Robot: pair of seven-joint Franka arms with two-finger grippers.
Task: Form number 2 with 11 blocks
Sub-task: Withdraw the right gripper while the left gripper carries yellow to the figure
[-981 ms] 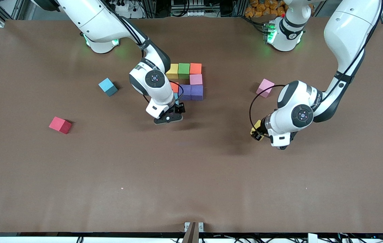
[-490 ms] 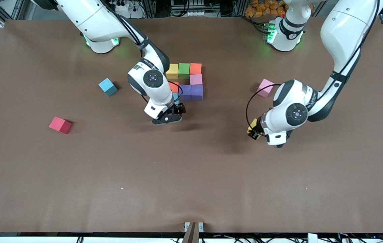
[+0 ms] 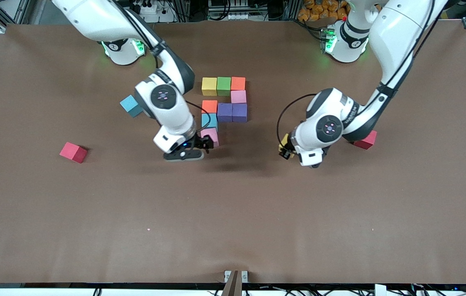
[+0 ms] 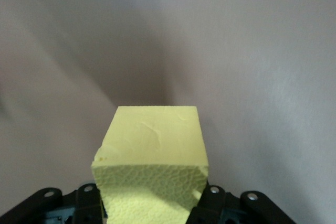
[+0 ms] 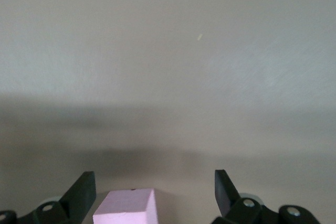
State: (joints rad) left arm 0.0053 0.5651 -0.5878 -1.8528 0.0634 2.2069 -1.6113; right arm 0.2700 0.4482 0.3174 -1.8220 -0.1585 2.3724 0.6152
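Observation:
The partial number 2 lies mid-table: a yellow [image 3: 209, 86], green [image 3: 224, 85] and orange [image 3: 238, 83] row, a pink block [image 3: 238, 96], two purple blocks [image 3: 232, 112], an orange [image 3: 209, 106], a cyan [image 3: 209, 120] and a pink block [image 3: 211, 135] nearest the camera. My right gripper [image 3: 201, 144] is open just beside that last pink block [image 5: 126, 207], which lies on the table well below its raised fingers [image 5: 81, 192]. My left gripper [image 3: 285, 149] is shut on a yellow block [image 4: 155, 145], held over bare table toward the left arm's end from the figure.
Loose blocks lie about: a cyan one [image 3: 129, 105] and a red one [image 3: 72, 152] toward the right arm's end, and a red one [image 3: 365, 140] partly under the left arm. Brown table [image 3: 233, 213] stretches wide toward the camera.
The right gripper rose, uncovering the pink block it stood over. The left arm carried the yellow block toward the figure, uncovering a red block and hiding a loose pink one.

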